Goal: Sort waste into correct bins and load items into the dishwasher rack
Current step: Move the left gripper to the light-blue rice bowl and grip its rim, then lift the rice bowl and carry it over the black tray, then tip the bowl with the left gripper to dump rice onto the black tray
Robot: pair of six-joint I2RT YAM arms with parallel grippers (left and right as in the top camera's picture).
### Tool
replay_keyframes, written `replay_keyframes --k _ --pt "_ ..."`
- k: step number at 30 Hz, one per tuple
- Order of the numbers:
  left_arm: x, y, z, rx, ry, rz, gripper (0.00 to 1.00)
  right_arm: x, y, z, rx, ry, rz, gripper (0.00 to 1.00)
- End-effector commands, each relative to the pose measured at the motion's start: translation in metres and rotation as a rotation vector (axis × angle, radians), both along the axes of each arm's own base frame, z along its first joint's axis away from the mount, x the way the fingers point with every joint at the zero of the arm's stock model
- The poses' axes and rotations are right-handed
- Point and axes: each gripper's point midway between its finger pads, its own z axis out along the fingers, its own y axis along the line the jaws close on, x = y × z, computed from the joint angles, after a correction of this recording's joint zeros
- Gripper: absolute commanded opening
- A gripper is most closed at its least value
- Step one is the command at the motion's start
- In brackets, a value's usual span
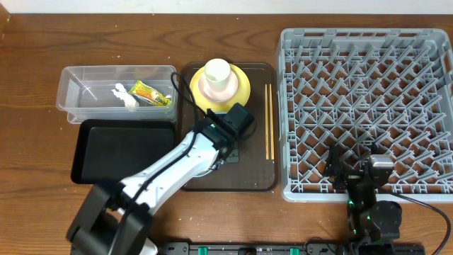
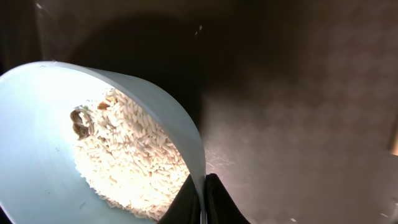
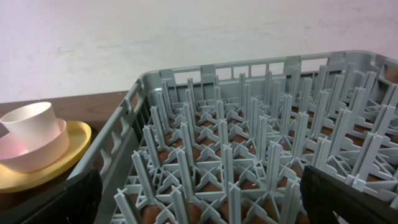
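My left gripper (image 2: 204,199) is shut on the rim of the light-blue bowl (image 2: 37,143), which is tilted and holds white rice grains (image 2: 130,162) and a small brown scrap. From overhead the left gripper (image 1: 225,145) is over the dark-brown tray, and the arm hides most of the bowl. The white cup (image 1: 217,73) sits in the pinkish-white bowl (image 1: 212,91) on the yellow plate (image 1: 241,88). The tissue (image 1: 126,95) and wrapper (image 1: 152,93) lie in the clear tub (image 1: 71,85). My right gripper (image 1: 354,161) is open and empty over the front edge of the rack (image 1: 368,92).
The black bin (image 1: 124,152) lies in front of the clear tub, left of the dark-brown tray (image 1: 248,170). A pair of chopsticks (image 1: 268,120) lies on the tray's right side. The right wrist view shows the rack's pegs (image 3: 249,143) and the stacked dishes (image 3: 37,177).
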Motion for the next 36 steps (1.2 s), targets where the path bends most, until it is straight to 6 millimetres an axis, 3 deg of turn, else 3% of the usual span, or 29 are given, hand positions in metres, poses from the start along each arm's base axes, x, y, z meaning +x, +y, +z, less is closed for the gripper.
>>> replay_keyframes --k 1,10,21,36 --pt "0.0 0.0 0.019 -0.035 -0.048 0.009 0.06 0.0 -0.002 -0.001 -0.015 0.001 -0.005 0.99" --pt "0.007 0.006 0.06 -0.119 -0.156 0.034 0.06 0.0 -0.002 -0.001 -0.015 0.001 -0.005 0.99" --pt "0.02 0.067 0.105 -0.203 -0.241 0.156 0.06 0.0 -0.002 -0.001 -0.014 0.001 -0.005 0.99" --pt "0.026 0.151 0.121 -0.581 -0.183 0.352 0.06 0.0 -0.002 -0.001 -0.015 0.001 -0.005 0.99"
